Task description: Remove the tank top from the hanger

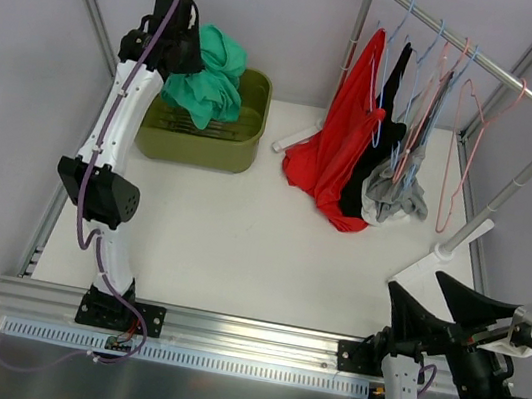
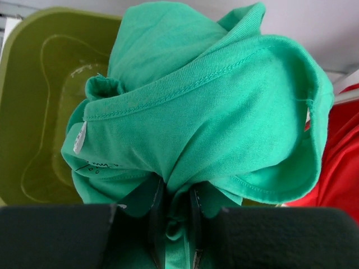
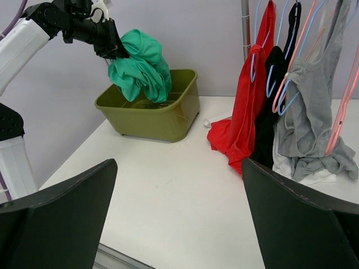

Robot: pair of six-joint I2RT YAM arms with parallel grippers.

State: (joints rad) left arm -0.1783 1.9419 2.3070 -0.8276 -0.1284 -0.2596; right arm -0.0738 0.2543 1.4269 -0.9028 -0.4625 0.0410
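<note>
A green tank top (image 1: 209, 79) hangs bunched from my left gripper (image 1: 189, 58) above the olive bin (image 1: 199, 145). In the left wrist view the jaws (image 2: 174, 196) are shut on a fold of the green fabric (image 2: 213, 112), with the bin (image 2: 28, 112) below. No hanger shows in it. The right wrist view shows it too (image 3: 140, 64), just over the bin (image 3: 151, 119). My right gripper (image 1: 440, 303) is open and empty, raised at the front right, facing across the table (image 3: 179, 218).
A white clothes rack (image 1: 490, 63) stands at the back right with several hangers. A red top (image 1: 341, 141), a black one (image 1: 390, 98) and a grey one (image 1: 394, 189) hang there, their hems on the table. A pink hanger (image 1: 461, 149) is bare.
</note>
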